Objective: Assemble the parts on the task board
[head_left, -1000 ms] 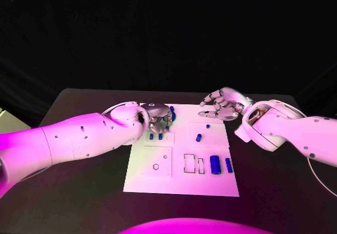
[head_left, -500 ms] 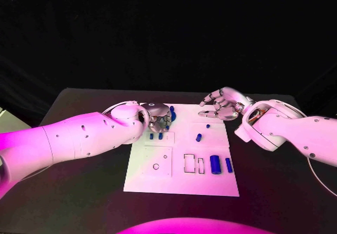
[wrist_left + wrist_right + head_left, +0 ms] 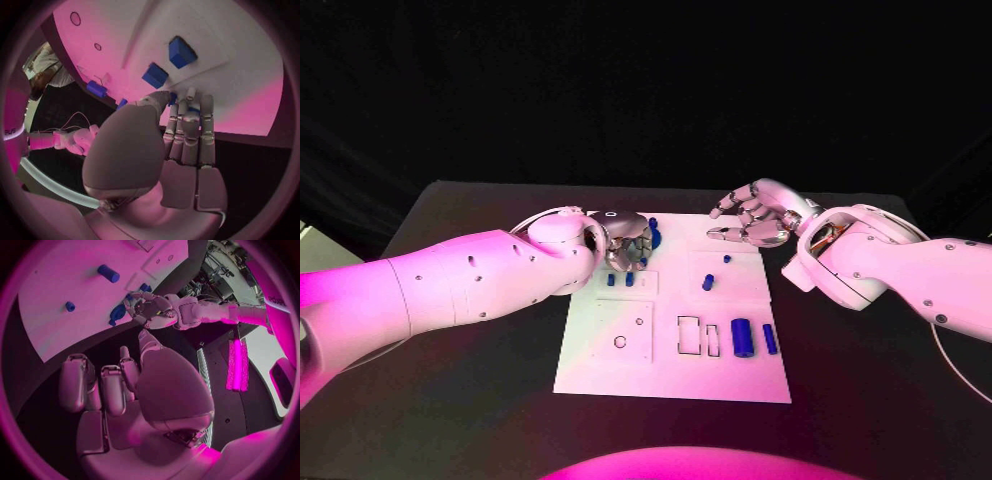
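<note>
Left hand [image 3: 623,243] sits at the far left corner of the task board [image 3: 675,375] in my head view, fingers down among the blue parts [image 3: 651,235] there; I can't tell if it grips one. Right hand [image 3: 754,215] hovers by the far right corner, fingers curled inward, nothing in them. On the board I see two small parts [image 3: 619,280] near the left hand, two small pegs [image 3: 708,282] mid-board, and two bigger cylinders [image 3: 743,337] standing near the right edge beside empty rectangular slots [image 3: 689,335]. Board lies on the black tabletop [image 3: 459,400].

Left wrist view: fingertips [image 3: 190,95] touch a blue part [image 3: 194,109] at the board edge, two blue blocks [image 3: 181,52] just beyond; grasp unclear.

Right wrist view: right hand's fingers [image 3: 109,385] curled, holding nothing, off the board; the left hand [image 3: 153,310] shows across at blue parts.
</note>
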Tool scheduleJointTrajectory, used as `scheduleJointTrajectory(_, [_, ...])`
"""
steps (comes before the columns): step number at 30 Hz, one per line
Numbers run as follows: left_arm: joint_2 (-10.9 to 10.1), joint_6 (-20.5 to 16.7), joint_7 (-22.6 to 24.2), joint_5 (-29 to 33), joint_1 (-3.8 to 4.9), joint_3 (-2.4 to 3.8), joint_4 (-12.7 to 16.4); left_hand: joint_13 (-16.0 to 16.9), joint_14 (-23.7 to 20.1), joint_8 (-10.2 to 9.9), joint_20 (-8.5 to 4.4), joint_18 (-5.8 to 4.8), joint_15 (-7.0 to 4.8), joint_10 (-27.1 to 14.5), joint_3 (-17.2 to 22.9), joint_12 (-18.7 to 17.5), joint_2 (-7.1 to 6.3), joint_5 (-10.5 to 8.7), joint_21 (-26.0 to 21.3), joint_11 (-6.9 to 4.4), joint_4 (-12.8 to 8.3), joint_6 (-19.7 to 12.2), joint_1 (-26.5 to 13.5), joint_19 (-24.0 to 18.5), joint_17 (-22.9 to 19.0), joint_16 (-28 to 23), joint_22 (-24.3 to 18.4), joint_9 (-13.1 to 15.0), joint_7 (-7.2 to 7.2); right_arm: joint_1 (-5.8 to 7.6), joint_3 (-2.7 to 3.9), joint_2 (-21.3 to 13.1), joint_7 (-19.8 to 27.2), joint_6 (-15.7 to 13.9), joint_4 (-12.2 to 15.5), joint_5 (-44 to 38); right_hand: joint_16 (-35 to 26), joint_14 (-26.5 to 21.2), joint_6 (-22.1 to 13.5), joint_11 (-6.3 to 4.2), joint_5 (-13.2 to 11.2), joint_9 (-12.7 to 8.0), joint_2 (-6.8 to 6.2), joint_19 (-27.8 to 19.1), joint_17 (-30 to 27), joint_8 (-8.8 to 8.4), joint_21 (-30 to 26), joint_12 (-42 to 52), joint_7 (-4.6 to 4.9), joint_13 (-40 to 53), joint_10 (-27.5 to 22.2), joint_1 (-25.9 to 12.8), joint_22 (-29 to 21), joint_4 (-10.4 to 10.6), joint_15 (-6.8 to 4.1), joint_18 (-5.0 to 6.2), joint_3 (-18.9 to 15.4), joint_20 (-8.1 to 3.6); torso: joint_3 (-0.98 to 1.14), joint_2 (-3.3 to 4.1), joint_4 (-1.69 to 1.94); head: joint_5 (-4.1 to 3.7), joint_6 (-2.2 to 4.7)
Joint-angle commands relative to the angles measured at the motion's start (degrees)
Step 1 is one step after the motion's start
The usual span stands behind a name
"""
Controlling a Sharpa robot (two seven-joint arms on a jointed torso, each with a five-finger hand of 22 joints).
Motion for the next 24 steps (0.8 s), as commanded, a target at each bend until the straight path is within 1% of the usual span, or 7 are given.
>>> scheduleJointTrajectory(1, [0.3,0.6,0.5,0.8,-0.13,-0.06,-0.1,-0.2,0.6,-0.2,0.14,0.52,-0.03,0.7,0.5,-0.4,-0.29,-0.22,0.6,-0.09,-0.2,0.5,0.3,0.6,0.5,0.6,0.5,-0.1,-0.05,-0.03,0.02,0.0,0.4,0.8,0.1,-0.2,-0.3,3.0,-0.3,-0.07,0.2,-0.1,0.35,-0.2,3.1,0.33,-0.1,0.0,0.03,0.7,-0.2,-0.1,5.2,-0.1,0.17,0.67,0.3,-0.13,0.00,0.01,-0.01,-0.01,-0.06])
scheduleJointTrajectory(5, [0.3,0.6,0.6,0.9,-0.14,-0.06,-0.2,-0.4,1.4,-0.1,0.05,0.38,-0.17,1.5,1.0,-0.7,0.04,-0.26,1.6,-0.27,-0.6,1.3,0.5,1.2,1.4,1.4,1.5,-0.1,-0.18,-0.03,0.02,0.0,0.4,0.9,0.1,-0.2,-0.3,3.0,-0.3,-0.07,0.2,-0.1,0.35,-0.2,3.1,0.33,-0.1,0.0,0.03,0.7,-0.2,-0.1,5.2,-0.1,0.17,0.67,0.3,-0.13,0.00,0.02,-0.01,-0.03,-0.04])
scheduleJointTrajectory(9, [0.4,0.6,0.8,1.0,-0.14,-0.06,-0.3,-0.7,2.6,0.3,-0.25,0.12,-0.56,3.2,1.7,-1.1,0.65,-0.34,3.4,-0.75,-1.4,2.9,0.9,2.3,2.8,2.6,3.4,0.0,-0.56,-0.03,0.02,0.0,0.3,1.0,0.1,-0.3,-0.3,3.0,-0.2,-0.08,0.2,-0.1,0.39,-0.1,3.1,0.38,0.0,0.1,0.02,0.8,-0.1,-0.1,5.2,-0.1,0.17,0.64,0.3,-0.14,0.00,0.01,0.01,-0.13,-0.04])
scheduleJointTrajectory(15, [0.4,0.5,1.3,1.3,-0.14,-0.06,-0.4,-1.1,3.8,0.2,-0.79,-0.17,-1.10,5.3,2.5,-2.3,1.39,-0.56,5.5,-1.35,-2.8,4.4,1.4,3.3,4.0,3.7,5.4,0.2,-0.91,-0.03,0.02,0.0,0.2,1.2,0.2,-0.3,-0.3,3.0,-0.2,-0.09,0.2,-0.1,0.41,-0.1,3.1,0.41,0.0,0.2,0.01,0.9,0.0,-0.1,5.3,-0.1,0.16,0.63,0.3,-0.14,0.00,0.01,0.04,-0.16,-0.11])
scheduleJointTrajectory(19, [0.4,0.3,1.7,1.5,-0.14,-0.06,-0.5,-1.2,4.3,0.1,-0.94,-0.33,-1.24,6.0,2.7,-2.7,1.55,-0.69,6.3,-1.50,-3.2,4.9,1.3,3.8,4.7,4.1,6.3,0.3,-1.01,-0.03,0.02,0.1,0.1,1.3,0.2,-0.3,-0.3,3.0,-0.2,-0.09,0.2,-0.1,0.41,-0.1,3.1,0.41,0.0,0.2,0.01,0.9,0.0,-0.1,5.3,-0.1,0.16,0.63,0.3,-0.14,0.02,-0.03,0.01,-0.15,-0.17])
scheduleJointTrajectory(24, [0.4,-0.5,2.1,1.7,-0.15,-0.06,-0.5,-1.4,4.8,0.0,-1.10,-0.48,-1.40,6.9,2.9,-3.4,1.73,-0.76,7.2,-1.68,-3.7,5.6,1.1,4.3,5.2,4.5,7.2,0.4,-1.10,-0.03,0.02,0.1,0.1,1.4,0.2,-0.3,-0.2,3.0,-0.2,-0.10,0.2,-0.1,0.44,-0.1,3.2,0.44,0.0,0.2,0.00,0.9,0.0,-0.1,5.3,-0.1,0.16,0.63,0.4,-0.15,-0.01,-0.02,0.00,-0.09,-0.12])
